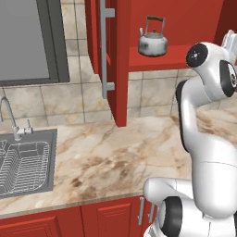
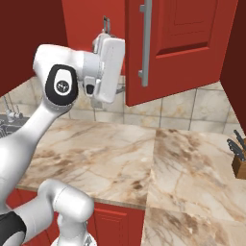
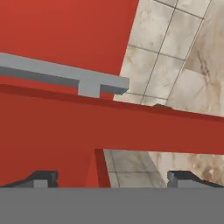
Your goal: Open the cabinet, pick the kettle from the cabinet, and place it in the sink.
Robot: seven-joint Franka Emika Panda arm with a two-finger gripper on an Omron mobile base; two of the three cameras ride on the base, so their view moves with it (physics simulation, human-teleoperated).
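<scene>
Cabinet (image 1: 121, 60) open; kettle (image 1: 152, 42) on shelf. Pincer (image 3: 112, 177) wide, empty, near door. Next: reach kettle handle.

The cabinet (image 1: 152, 28) stands open, both doors swung out. The left door (image 1: 121, 69) juts edge-on over the counter (image 1: 115, 157), its bar handle (image 1: 106, 46) on the sink side. The right door (image 2: 178, 48) hangs out past the arm. Between the doors, the way to the shelf (image 1: 152, 58) is clear, and the kettle (image 1: 152, 41) sits alone on it. Left of the cabinet, bare counter runs to the sink (image 1: 28, 162), where a rack (image 1: 23, 169) fills the basin and the faucet (image 1: 11, 118) rises behind. A knife block (image 2: 239, 161) stands far right of the cabinet.
</scene>
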